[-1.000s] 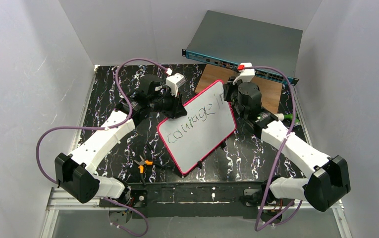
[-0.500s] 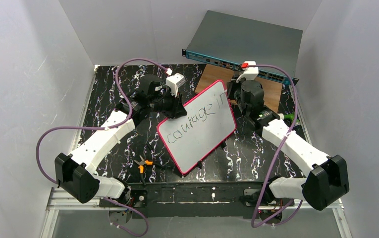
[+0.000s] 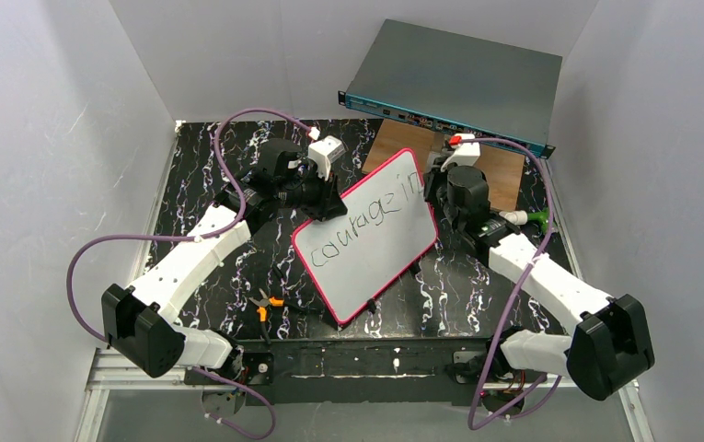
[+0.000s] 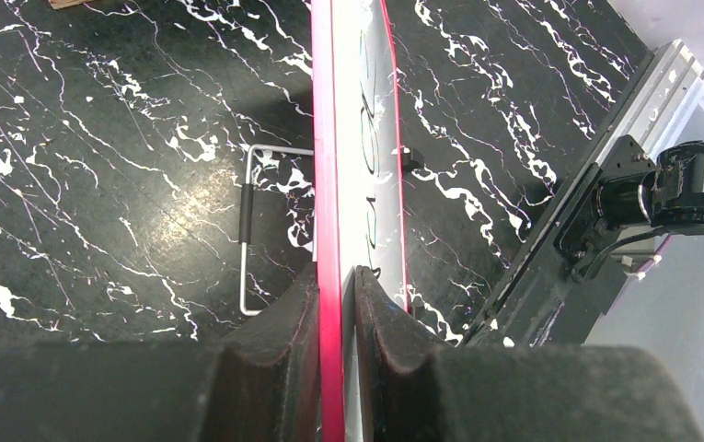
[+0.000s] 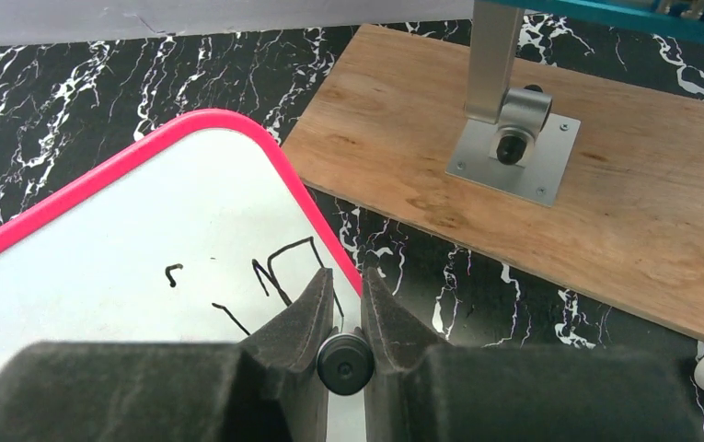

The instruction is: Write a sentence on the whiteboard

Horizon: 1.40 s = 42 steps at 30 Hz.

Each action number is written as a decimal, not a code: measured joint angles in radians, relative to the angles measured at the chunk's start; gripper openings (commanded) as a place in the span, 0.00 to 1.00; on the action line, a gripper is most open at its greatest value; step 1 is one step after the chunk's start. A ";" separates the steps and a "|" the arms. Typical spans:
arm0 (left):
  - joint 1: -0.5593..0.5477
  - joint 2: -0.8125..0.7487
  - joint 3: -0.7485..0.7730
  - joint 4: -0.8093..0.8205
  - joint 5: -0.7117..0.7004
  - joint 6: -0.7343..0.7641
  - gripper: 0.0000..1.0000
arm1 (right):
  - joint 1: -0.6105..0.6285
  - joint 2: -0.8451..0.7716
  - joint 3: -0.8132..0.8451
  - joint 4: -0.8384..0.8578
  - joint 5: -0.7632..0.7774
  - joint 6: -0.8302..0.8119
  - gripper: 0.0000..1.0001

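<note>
The whiteboard [image 3: 366,253], white with a pink-red frame, stands tilted in the middle of the table. My left gripper [image 3: 328,199] is shut on its upper left edge; in the left wrist view the fingertips [image 4: 337,276] pinch the pink frame [image 4: 323,138]. The sentence [image 3: 366,221] reads "courage in" in one slanted black line. My right gripper [image 3: 435,189] is shut on a black marker [image 5: 345,363]. Its tip rests on the whiteboard [image 5: 145,230] by the "n" [image 5: 293,267], near the top right corner.
A grey-teal network switch [image 3: 458,83] stands on a wooden board [image 3: 504,170] at the back right, carried by a metal bracket [image 5: 512,138]. Orange-handled pliers [image 3: 265,304] lie front left. A wire stand [image 4: 247,230] sits behind the whiteboard. A white and green object [image 3: 530,218] lies beside the right arm.
The right gripper has moved the marker a little right and down at the board's top corner, and the last letter has grown into an "n". The left gripper and the board have stayed still.
</note>
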<state>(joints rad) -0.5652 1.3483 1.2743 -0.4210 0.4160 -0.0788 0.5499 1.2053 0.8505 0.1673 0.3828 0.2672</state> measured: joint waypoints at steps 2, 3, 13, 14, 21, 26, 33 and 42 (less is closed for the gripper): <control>0.000 0.000 0.000 -0.001 0.000 0.000 0.00 | 0.000 -0.011 -0.008 -0.002 0.000 0.002 0.01; 0.000 0.000 0.000 -0.001 0.000 0.000 0.00 | 0.000 -0.016 -0.011 -0.003 0.000 0.002 0.01; 0.000 -0.002 0.000 0.001 0.003 0.005 0.00 | 0.000 -0.100 -0.029 -0.063 0.000 0.010 0.01; 0.000 -0.002 0.000 0.001 0.003 0.006 0.00 | 0.000 -0.118 -0.029 -0.074 0.000 0.010 0.01; 0.000 -0.004 0.000 0.001 0.004 0.008 0.00 | 0.000 -0.320 -0.029 -0.163 -0.001 0.037 0.01; 0.000 -0.004 0.000 0.001 0.004 0.008 0.00 | 0.000 -0.468 -0.065 -0.204 -0.024 0.075 0.01; 0.000 -0.004 0.000 0.001 0.005 0.008 0.00 | 0.000 -0.609 -0.180 -0.220 -0.129 0.129 0.01; 0.000 -0.019 0.000 -0.007 0.005 0.012 0.00 | 0.000 -0.612 -0.213 -0.183 -0.290 0.285 0.01</control>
<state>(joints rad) -0.5652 1.3296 1.2747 -0.4282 0.4206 -0.0669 0.5499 0.5934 0.6373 -0.0158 0.0925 0.5526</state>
